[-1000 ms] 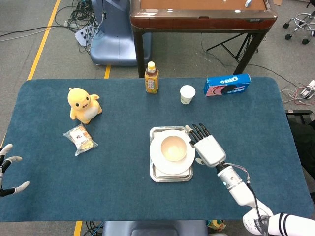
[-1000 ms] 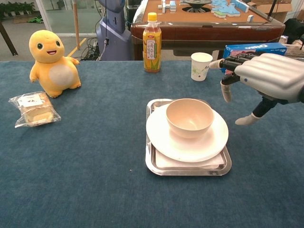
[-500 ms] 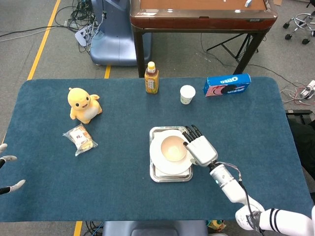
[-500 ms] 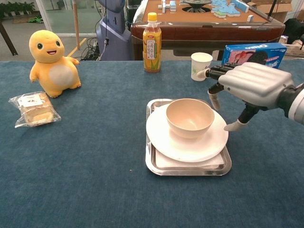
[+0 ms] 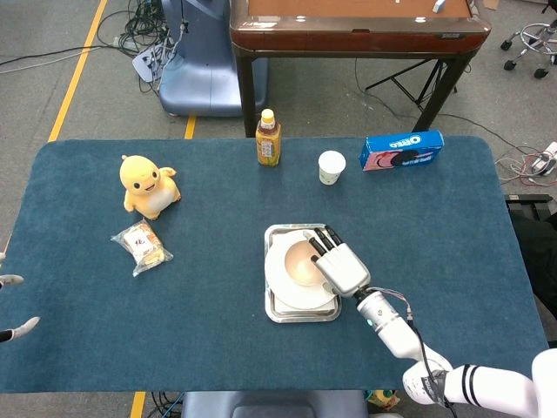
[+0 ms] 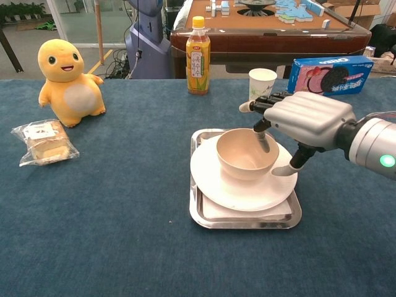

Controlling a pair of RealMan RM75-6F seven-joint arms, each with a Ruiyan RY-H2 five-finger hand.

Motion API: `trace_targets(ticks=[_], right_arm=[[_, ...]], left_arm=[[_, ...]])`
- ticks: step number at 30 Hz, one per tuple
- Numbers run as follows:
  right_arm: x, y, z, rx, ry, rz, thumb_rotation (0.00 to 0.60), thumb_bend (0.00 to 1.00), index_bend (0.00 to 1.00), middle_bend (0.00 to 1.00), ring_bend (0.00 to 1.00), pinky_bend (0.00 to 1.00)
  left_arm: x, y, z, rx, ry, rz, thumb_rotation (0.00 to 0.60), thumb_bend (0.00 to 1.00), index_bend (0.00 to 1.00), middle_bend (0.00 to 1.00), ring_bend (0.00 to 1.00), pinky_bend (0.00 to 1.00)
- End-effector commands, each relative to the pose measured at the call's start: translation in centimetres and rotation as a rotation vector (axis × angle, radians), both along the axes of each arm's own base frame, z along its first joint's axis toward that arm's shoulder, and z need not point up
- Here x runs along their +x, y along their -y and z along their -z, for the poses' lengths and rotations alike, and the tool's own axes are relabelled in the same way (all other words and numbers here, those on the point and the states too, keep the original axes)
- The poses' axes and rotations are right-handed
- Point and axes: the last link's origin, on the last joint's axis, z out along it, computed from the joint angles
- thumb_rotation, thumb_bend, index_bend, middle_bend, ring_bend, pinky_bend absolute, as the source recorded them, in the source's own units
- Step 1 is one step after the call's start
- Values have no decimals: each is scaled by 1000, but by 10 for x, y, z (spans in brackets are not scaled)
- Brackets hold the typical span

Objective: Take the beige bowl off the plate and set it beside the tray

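Observation:
The beige bowl [image 5: 298,264] [image 6: 241,155] sits upright on a white plate [image 5: 281,287] [image 6: 216,180], which rests on a metal tray [image 5: 273,313] [image 6: 247,222] in the middle of the table. My right hand [image 5: 340,266] [image 6: 304,116] hovers over the bowl's right side. Its fingers reach across the rim, one dipping inside, and the thumb hangs outside by the plate. It grips nothing. Only fingertips of my left hand [image 5: 17,329] show at the table's far left edge, spread apart and holding nothing.
A yellow plush toy [image 5: 148,185] [image 6: 65,71] and a wrapped bread packet [image 5: 141,244] [image 6: 43,141] lie at the left. At the back stand a drink bottle [image 5: 268,138] [image 6: 198,55], a paper cup [image 5: 331,166] [image 6: 261,85] and an Oreo box [image 5: 402,150] [image 6: 331,74].
My right hand has moved left from beside the tray to over the bowl's rim. My left hand has slid further off the left edge. The bowl has not moved.

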Motion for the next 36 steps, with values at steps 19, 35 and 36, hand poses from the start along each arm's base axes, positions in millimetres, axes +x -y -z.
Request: trace_targets(ticks=[19, 35, 36], right_arm=[[2, -3, 12, 36, -4, 10, 600, 398, 578, 70, 0, 37], [3, -4, 11, 33, -1, 4, 600, 449, 611, 70, 0, 37], [4, -4, 10, 30, -1, 3, 600, 449, 612, 70, 0, 37]], left_arm=[[0, 0, -2, 5, 5, -2, 600, 53, 346, 105, 18, 213], [-1, 0, -3, 4, 5, -6, 600, 53, 347, 105, 18, 213], [-1, 0, -3, 4, 5, -6, 600, 53, 346, 105, 18, 213]])
